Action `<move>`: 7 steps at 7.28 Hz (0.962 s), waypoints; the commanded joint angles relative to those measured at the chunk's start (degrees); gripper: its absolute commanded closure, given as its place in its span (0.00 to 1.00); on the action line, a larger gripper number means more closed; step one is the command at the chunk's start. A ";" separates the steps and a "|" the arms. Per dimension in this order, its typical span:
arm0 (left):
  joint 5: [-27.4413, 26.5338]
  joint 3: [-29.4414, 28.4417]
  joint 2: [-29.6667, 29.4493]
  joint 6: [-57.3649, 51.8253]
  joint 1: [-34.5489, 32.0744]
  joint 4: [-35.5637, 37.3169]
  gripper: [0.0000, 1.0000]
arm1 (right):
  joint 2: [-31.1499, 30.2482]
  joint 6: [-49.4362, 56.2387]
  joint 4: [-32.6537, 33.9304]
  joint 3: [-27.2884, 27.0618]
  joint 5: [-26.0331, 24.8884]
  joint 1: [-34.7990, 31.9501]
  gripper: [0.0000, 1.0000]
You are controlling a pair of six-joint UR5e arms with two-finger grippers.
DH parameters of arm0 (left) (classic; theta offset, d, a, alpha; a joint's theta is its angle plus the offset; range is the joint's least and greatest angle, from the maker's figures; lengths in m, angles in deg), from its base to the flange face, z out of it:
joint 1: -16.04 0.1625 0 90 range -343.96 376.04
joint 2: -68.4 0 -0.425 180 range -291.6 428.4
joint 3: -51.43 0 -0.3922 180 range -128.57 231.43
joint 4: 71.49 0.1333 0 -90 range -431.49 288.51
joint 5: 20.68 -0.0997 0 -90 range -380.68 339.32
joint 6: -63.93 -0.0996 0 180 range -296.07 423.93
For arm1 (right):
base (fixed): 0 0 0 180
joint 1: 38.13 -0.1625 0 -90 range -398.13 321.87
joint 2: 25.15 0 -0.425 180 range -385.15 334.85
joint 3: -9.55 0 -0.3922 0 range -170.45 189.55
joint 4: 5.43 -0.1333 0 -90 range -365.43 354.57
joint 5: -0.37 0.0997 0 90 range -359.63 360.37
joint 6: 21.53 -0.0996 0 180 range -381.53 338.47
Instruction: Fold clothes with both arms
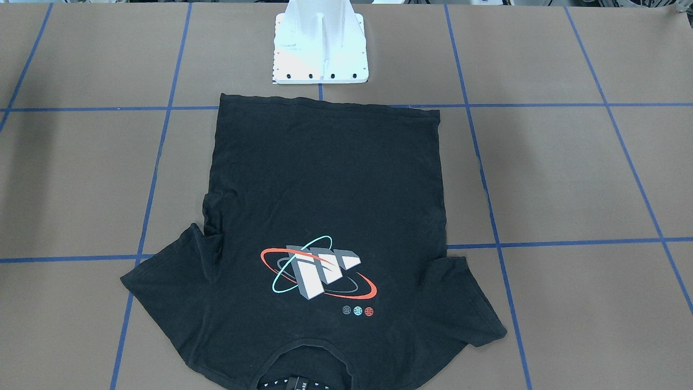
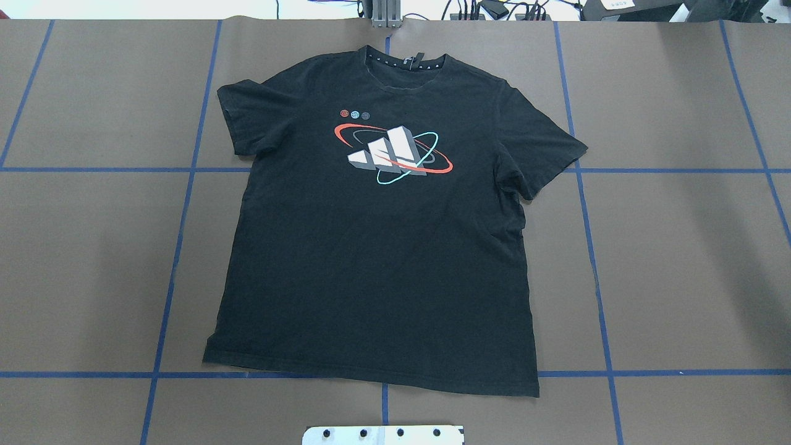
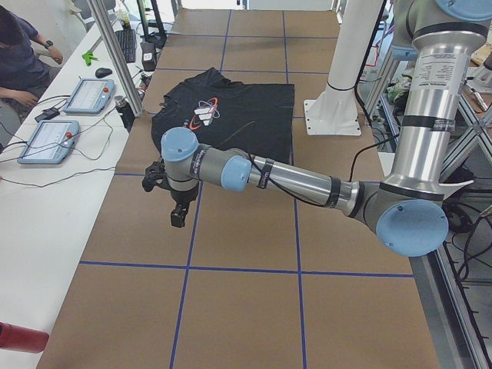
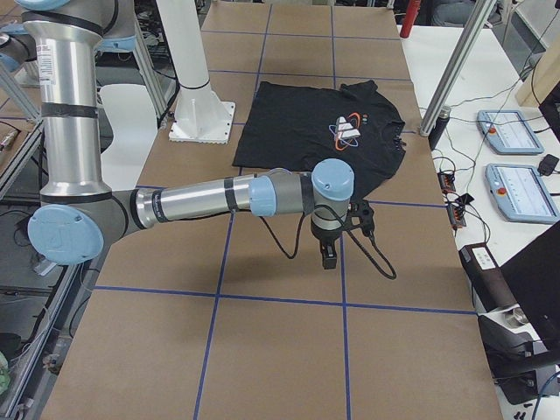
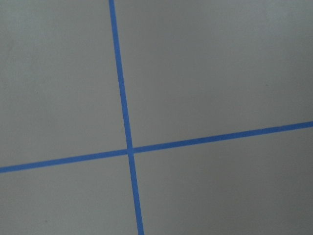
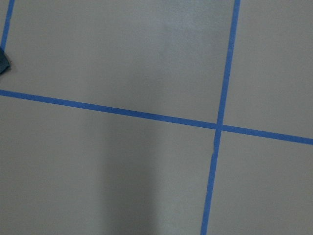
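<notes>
**Two grippers wide apart, one T-shirt [image 2: 377, 259] flat between them**

The left gripper [image 3: 177, 217] and right gripper [image 4: 328, 255] each hang over bare table [image 2: 680, 278]; I cannot tell how their jaws stand. The single shirt lies print-up just beyond the one mount plate [image 2: 383, 434], its long axis running straight away from it. The hem [image 2: 371, 380] is nearest the plate and the collar [image 2: 401, 62] farthest. Neither gripper looks clearly nearer.
</notes>
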 commanded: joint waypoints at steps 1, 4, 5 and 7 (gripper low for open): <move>-0.28 -0.78 -5.36 3.53 4.84 -2.26 0.00 | 3.27 -0.27 -3.94 2.15 2.31 3.12 0.00; -0.37 -8.56 -10.99 3.36 9.44 -9.21 0.00 | 10.71 -7.71 -12.05 9.95 2.48 8.66 0.00; -0.37 -9.74 -11.72 3.44 9.53 -9.30 0.00 | 15.10 -8.61 -12.40 13.21 1.53 11.03 0.00; -0.46 -10.37 -11.72 9.02 9.53 -13.92 0.00 | 19.69 -8.71 -17.65 17.26 -3.54 15.60 0.00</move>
